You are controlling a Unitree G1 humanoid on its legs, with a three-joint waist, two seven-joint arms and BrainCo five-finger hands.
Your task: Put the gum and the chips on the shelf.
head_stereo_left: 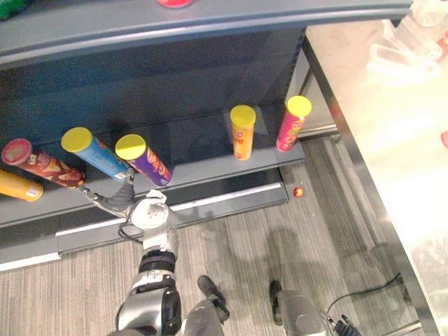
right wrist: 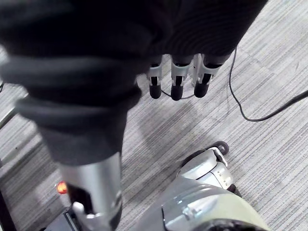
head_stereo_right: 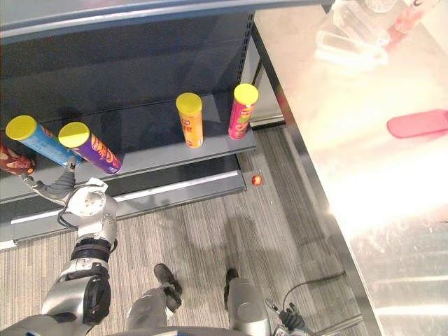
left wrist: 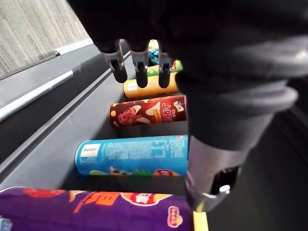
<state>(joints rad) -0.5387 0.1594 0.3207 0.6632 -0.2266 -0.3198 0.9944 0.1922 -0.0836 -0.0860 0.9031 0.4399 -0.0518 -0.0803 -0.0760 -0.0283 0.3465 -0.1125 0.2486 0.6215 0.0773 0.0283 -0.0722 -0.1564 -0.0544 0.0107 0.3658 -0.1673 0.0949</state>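
Note:
Several chip cans stand upright on the low dark shelf (head_stereo_left: 210,150): a purple can (head_stereo_left: 143,159) and a blue can (head_stereo_left: 94,154), both with yellow lids, a red can (head_stereo_left: 42,165) and an orange can (head_stereo_left: 15,186). Further right stand an orange can (head_stereo_left: 243,133) and a pink can (head_stereo_left: 292,123). My left hand (head_stereo_left: 120,199) is open at the shelf's front edge, just below the blue and purple cans, holding nothing. Its wrist view shows the purple can (left wrist: 96,211), the blue can (left wrist: 134,154) and the red can (left wrist: 149,111) side by side. My right hand (right wrist: 175,72) hangs open over the floor. A flat pink pack (head_stereo_right: 418,123) lies on the table.
A pale table (head_stereo_right: 329,147) runs along the right, its edge close to the shelf's end. Clear plastic containers (head_stereo_right: 350,35) sit at its far end. A small red round thing (head_stereo_left: 299,191) lies on the striped carpet in front of the shelf. An upper shelf board (head_stereo_left: 210,24) overhangs the cans.

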